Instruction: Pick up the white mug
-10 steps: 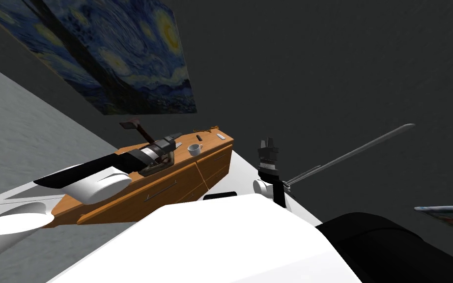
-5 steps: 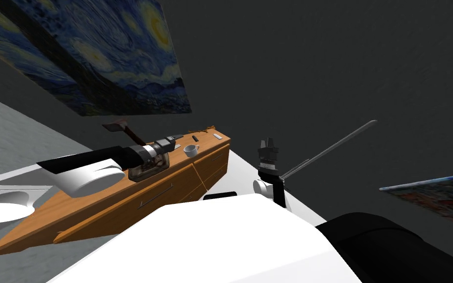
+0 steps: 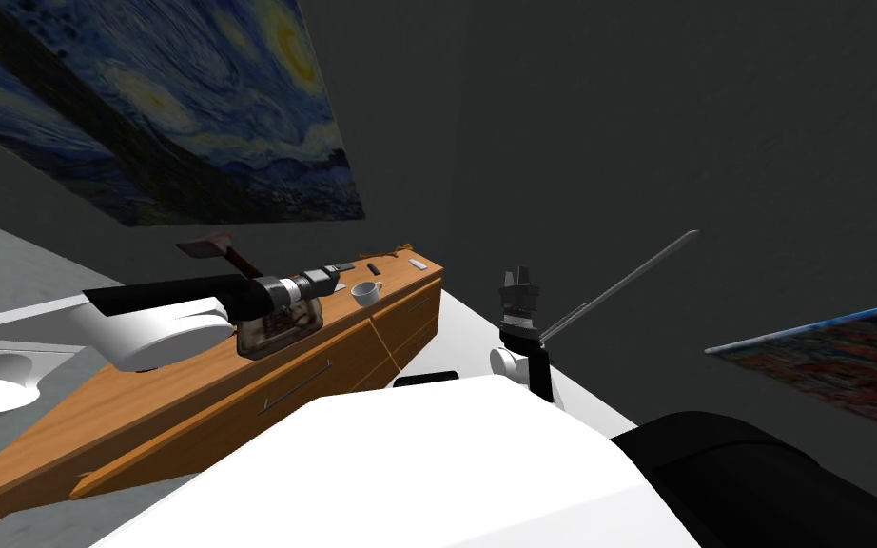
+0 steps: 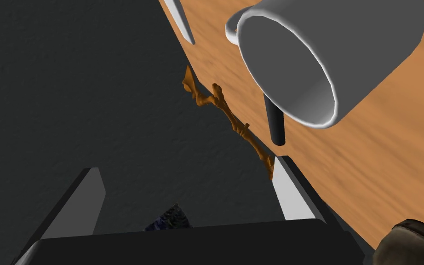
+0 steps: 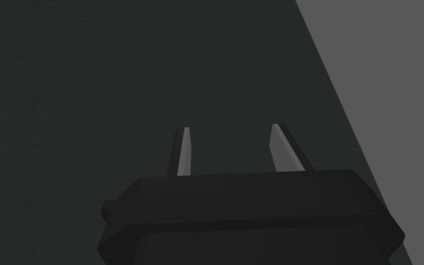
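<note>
My left gripper (image 4: 187, 165) hovers with its fingers spread wide and nothing between them. It is just short of the white mug (image 4: 344, 55), which stands upright and empty on the wooden sideboard (image 3: 189, 381), slightly to the gripper's right. A dark stick (image 4: 275, 124) lies just beyond the mug. My right gripper (image 5: 230, 127) is raised on my right, fingers parted around nothing.

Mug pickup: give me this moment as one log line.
left gripper open, short of mug | mug upright on cabinet, ungrasped | right gripper open, empty
</note>
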Robot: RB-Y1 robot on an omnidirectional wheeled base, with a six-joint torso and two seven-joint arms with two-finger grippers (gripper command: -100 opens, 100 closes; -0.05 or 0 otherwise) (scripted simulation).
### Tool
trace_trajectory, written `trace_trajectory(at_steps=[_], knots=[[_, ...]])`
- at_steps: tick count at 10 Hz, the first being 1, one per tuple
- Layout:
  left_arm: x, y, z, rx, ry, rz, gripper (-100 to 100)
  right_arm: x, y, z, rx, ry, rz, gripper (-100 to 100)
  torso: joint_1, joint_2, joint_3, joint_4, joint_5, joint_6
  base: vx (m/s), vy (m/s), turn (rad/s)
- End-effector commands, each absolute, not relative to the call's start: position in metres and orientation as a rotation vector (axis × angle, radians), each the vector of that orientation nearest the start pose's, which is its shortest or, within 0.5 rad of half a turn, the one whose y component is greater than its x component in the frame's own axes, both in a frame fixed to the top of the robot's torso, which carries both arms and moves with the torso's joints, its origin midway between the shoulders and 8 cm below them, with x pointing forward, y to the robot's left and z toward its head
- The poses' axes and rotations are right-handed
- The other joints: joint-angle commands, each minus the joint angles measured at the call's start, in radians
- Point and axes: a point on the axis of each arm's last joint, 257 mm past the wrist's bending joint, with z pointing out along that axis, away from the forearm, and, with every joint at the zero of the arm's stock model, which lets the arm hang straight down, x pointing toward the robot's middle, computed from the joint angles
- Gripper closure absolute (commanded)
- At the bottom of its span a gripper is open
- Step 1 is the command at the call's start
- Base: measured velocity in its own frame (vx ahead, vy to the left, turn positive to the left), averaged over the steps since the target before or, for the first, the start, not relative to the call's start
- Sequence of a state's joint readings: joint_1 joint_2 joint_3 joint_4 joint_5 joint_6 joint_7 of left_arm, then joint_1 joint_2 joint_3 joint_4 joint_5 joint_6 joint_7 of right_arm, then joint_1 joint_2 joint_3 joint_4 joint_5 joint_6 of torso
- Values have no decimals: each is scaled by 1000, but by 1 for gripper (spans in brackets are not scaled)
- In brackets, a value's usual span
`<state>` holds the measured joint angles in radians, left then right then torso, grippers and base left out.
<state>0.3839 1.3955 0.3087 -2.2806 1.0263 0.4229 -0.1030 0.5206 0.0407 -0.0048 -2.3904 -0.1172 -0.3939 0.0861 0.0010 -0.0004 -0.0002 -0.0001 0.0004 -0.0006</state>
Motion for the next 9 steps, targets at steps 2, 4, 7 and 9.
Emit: trace_trajectory(at_steps=[2, 4, 7, 9], knots=[[444, 324, -44, -763, 1971, -854, -100, 334, -298, 46, 734, 543, 1286, 0, 0, 0, 0, 0, 0, -1, -4, 17, -150], [441, 327, -52, -777, 2011, -813, -100, 334, -298, 46, 734, 543, 1286, 0, 1, 0, 0, 0, 0, -1, -3, 15, -39], [438, 345, -59, -879, 2084, -714, -100, 334, -298, 46, 734, 543, 1286, 0, 0, 0, 0, 0, 0, -1, 0, 14, -154], [433, 354, -66, -949, 2131, -657, -100, 334, -298, 46, 734, 543, 1286, 0, 1, 0, 0, 0, 0, -1, -1, 20, -113]])
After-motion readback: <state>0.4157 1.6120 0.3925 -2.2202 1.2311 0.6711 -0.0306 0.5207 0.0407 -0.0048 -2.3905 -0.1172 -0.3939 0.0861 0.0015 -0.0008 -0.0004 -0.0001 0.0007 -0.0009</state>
